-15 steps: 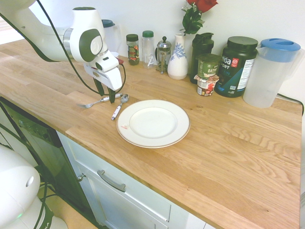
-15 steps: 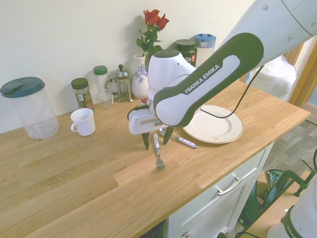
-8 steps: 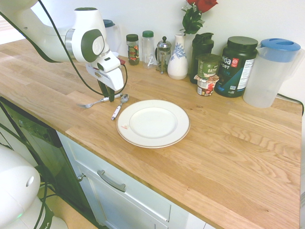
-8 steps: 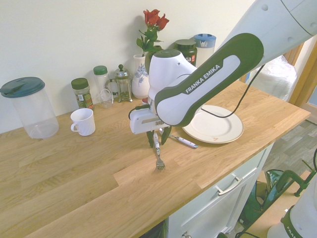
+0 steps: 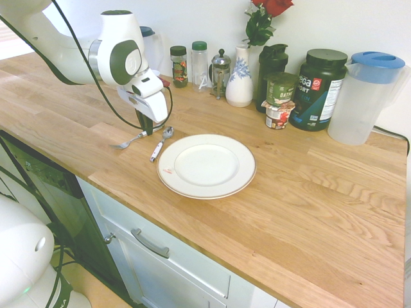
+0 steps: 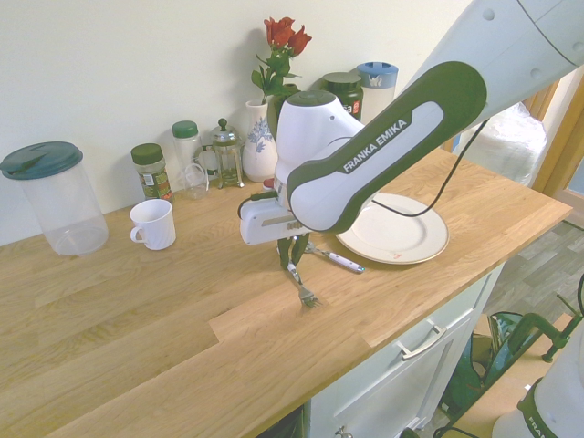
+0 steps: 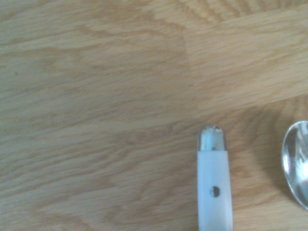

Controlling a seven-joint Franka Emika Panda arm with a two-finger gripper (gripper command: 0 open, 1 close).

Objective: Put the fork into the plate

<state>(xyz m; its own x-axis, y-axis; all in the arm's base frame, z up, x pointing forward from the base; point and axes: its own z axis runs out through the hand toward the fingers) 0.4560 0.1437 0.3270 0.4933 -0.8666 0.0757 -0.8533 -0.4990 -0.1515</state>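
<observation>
- Large round white dinner plate [image 5: 206,165] with a thin gold rim line: it lies flat near the front edge of the oak worktop [image 5: 308,199]; a small reddish mark sits on its near rim. In the second exterior view the robot's forearm cuts off part of the plate [image 6: 394,230].
- Spoon with a white handle and a round metal bowl [image 5: 161,142]: it lies just beside the plate's rim, on the arm's side. In the wrist view its bowl is cut off by the frame edge.
- Slim silver fork [image 5: 130,140] with a white handle: it is on the worktop beyond the spoon, outside the plate. Its tines [image 6: 308,297] are visible; the handle end disappears between the fingers.
- Two-finger gripper [image 6: 294,252] of the white arm: it points straight down with its fingers drawn close together on the fork's handle. The fork's tined end appears to rest on the wood.
- Back row along the wall: a white mug [image 6: 153,224], a clear plastic jug with a blue lid [image 5: 366,96], a dark supplement tub [image 5: 319,88], a small glass French press [image 5: 220,72], and a white vase [image 5: 240,77] holding a red rose [image 6: 283,36], whose bloom is cropped in the first exterior view. Labels are too small to read in full.
</observation>
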